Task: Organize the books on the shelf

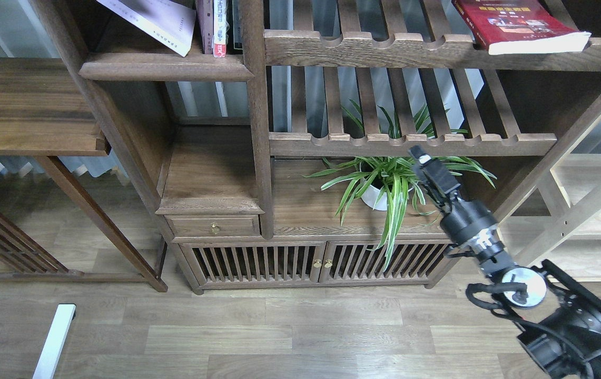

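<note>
The white/pale lilac book (155, 20) leans tilted over the dark plank shelf (163, 67) at the top left, its corner next to the upright books. The dark red book (516, 23) lies flat on a slatted shelf at the top right, its corner past the front rail. The yellow-green book is out of view. My right gripper (422, 159) hangs in front of the plant, well below both books and holding nothing. Its fingers look dark and cannot be told apart. My left gripper is not in view.
Narrow upright books with pink-and-white spines (217, 26) stand at the right end of the plank shelf. A potted spider plant (384, 184) sits under the lower slatted shelf (411, 143). A side table (26, 105) stands at the left.
</note>
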### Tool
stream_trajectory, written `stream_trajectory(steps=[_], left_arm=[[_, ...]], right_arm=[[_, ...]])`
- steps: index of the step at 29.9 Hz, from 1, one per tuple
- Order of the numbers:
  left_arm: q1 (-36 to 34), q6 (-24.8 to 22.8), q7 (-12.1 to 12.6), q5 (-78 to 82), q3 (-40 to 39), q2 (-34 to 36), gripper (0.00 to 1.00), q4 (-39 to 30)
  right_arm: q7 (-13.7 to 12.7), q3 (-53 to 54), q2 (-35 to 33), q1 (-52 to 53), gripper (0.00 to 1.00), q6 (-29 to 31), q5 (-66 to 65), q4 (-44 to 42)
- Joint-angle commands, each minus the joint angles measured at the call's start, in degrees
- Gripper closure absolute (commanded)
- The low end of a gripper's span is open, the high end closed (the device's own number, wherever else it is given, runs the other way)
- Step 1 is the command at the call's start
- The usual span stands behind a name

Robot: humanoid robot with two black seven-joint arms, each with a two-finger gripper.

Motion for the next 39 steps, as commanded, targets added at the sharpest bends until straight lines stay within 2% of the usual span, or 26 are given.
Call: stream_trajectory(steps=[1,4,6,15,27,31,39], left_arm=[[-0.19,5.14,-1.39,4.43,0.01,-4.61,0.99,0.3],[-0.19,12.16,-3.24,6.9,0.1,-8.31,0.99,-0.23],[-0.45,14.55,-3.42,7.87,0.1,-10.16,0.99,-0.23],[-0.89,15.44,-2.72,13.14,0.19,-9.9,0.98,-0.23],[-0.46,23.69,-3.69,14.81,3.88,-10.69,0.98,0.12],[-0.72,28.26,-6.14,15.78,5.72,-12.97,0.98,0.56],[-3.0,28.32,-10.71,20.7,7.48,-19.3,0.99,5.04]], right_arm=[[0.05,1.88,-1.0,-0.69,0.17,-0.01,0.12,-0.08],[0.05,2.41,-1.7,-1.66,0.17,-0.01,0.12,-0.08],[0.05,2.68,-2.14,-2.01,0.17,-0.01,0.12,-0.08],[0.31,3.2,-1.79,-2.1,0.16,-0.01,0.21,-0.17],[0.05,4.25,-3.02,-2.37,0.17,-0.01,0.21,-0.17],[0.05,5.75,-3.37,-2.37,0.17,-0.01,0.29,-0.08],[0.05,9.18,-4.43,-2.45,0.17,-0.01,0.47,-0.17]])
